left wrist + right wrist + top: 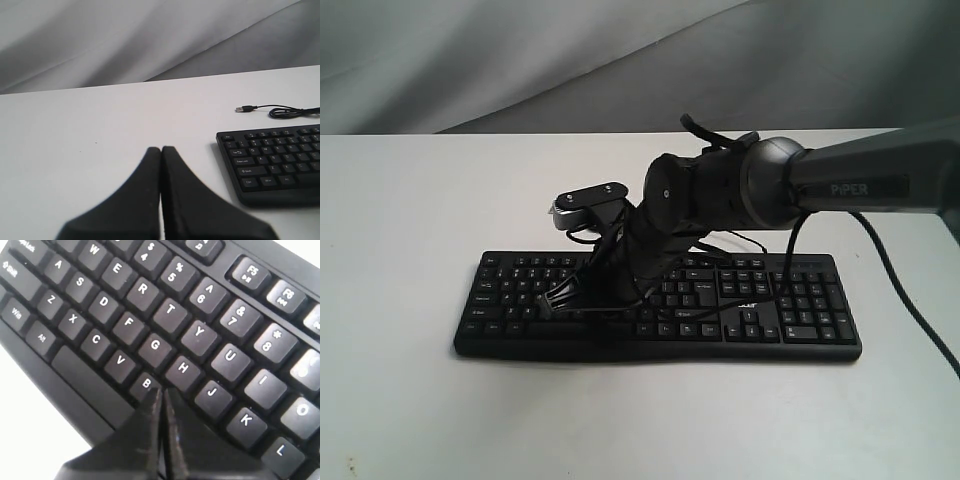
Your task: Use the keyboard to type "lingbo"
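Black keyboard (800, 300) sits low in the middle. The right claw (161, 392), pressed together, points beside B (146, 384), maybe at N; then G and B would be to its left.

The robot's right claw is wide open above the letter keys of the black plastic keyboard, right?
Not quite. The right gripper is shut, above the letter keys of the black plastic keyboard. The right wrist view shows its fingers pressed together.
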Motion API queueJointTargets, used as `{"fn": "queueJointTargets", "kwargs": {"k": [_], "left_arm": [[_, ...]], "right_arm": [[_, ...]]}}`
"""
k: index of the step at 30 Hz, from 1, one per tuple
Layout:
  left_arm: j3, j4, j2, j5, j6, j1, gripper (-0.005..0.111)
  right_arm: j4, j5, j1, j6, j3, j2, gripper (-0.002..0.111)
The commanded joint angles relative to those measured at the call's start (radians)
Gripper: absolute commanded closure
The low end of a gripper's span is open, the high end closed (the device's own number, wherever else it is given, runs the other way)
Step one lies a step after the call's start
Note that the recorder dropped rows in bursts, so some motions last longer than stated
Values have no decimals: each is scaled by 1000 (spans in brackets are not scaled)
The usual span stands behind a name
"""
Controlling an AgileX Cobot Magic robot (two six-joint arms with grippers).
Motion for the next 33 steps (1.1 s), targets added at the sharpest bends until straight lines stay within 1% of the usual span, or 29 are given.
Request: {"fn": "queueJointTargets", "kwargs": {"k": [1, 11, 24, 33], "left_arm": [[4, -8, -3, -5, -4, 2, 106], [4, -8, -3, -5, -4, 2, 106], [4, -8, -3, -5, -4, 2, 106], [4, -8, -3, -5, -4, 2, 106]], "right_arm": [[-4, -8, 2, -6, 5, 3, 108], [-31, -15, 2, 30, 5, 2, 108], [-27, -14, 2, 30, 5, 24, 108], [-27, -15, 2, 30, 5, -46, 108]]}}
